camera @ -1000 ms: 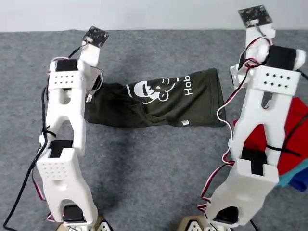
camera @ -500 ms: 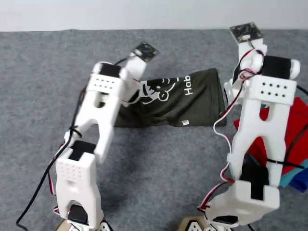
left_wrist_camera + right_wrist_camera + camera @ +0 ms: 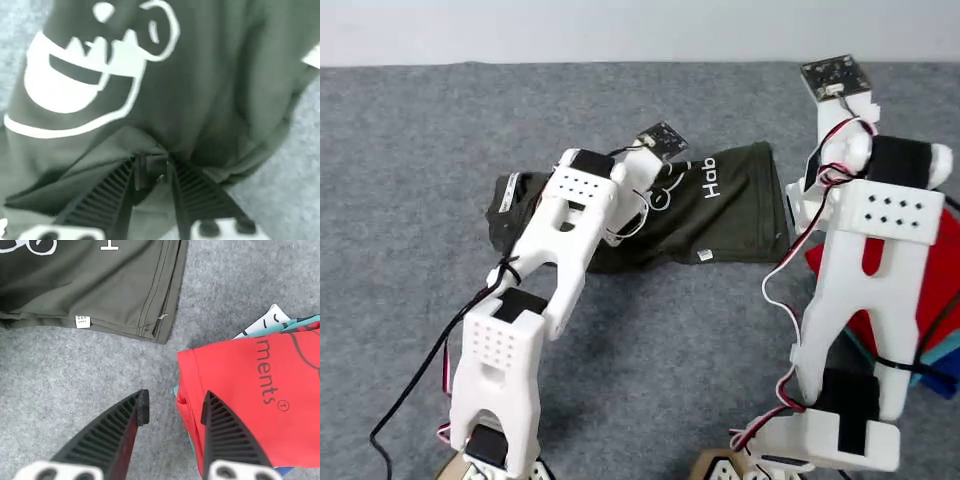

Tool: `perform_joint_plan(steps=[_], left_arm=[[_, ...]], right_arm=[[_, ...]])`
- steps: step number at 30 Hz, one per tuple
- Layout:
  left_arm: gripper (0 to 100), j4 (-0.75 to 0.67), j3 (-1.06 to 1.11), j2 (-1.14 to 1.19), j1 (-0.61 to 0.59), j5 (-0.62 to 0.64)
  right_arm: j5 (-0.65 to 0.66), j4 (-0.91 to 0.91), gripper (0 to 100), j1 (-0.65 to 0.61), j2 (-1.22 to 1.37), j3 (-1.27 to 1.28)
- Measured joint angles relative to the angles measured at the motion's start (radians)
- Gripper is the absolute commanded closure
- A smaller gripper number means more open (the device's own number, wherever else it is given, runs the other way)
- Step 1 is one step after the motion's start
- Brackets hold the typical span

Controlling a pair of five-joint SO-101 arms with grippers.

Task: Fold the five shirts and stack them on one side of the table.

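One olive shirt (image 3: pixel 210 75) in left hand (image 3: pixel 152 171) (red shirt (image 3: pixel 240 390) nearby).

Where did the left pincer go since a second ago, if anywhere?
Yes, it moved. Shut on the dark green shirt, the left pincer went from the shirt's left end toward its right hem, which stayed put on the table.

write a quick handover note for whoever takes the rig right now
Left gripper: shut on a pinch of the green shirt, near its print.
Right gripper: open, empty, above the table beside the red shirt.
Done: red shirt lies folded atop the stack at the right side; a teal shirt shows beneath, the count below is hidden.
Left: finish folding the green shirt, add it to the stack.
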Motion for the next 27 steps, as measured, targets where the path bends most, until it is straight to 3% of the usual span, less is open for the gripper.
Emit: perform_joint_plan(steps=[4,11,19,24,27], left_arm=[[92,0.081,-0.064,-0.002,-0.012,0.0],[92,0.158,-0.184,-0.114,-0.138,0.0],[92,0.25,-0.198,-0.261,-0.377,0.091],[92,0.307,-0.198,-0.354,-0.563,0.138],[92,0.328,-0.198,-0.374,-0.661,0.14]], right_arm=[[0.0,0.0,81.6,0.0,-0.002,0.0],[0.0,0.0,81.6,0.0,-0.002,0.0],[0.0,-0.011,81.6,-0.135,0.057,0.041],[0.0,-0.138,81.6,-0.229,0.21,0.063],[0.0,-0.229,86.5,-0.256,0.313,0.063]])
